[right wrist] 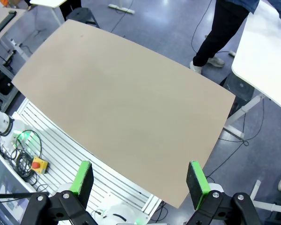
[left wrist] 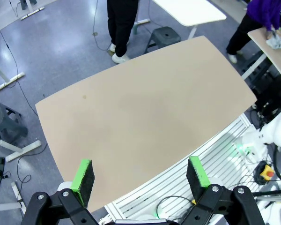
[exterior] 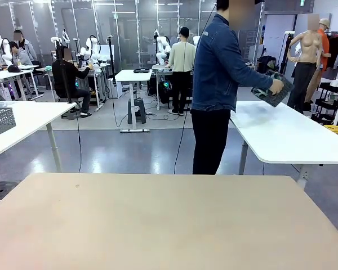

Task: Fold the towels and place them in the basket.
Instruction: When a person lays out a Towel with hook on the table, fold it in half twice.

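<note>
Beige table – matte top, rounded corners.
Small dark speck on it near the far-left corner; behind, left white table carries a grey mesh basket – right white table across the aisle.

The basket the person carries is too small for me to read its greenish contents (what, I cannot tell). My wrist views cut that person off above the legs.

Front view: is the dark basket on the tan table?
No, the person's hand holds the basket up by the white table, beyond the tan table.
</note>
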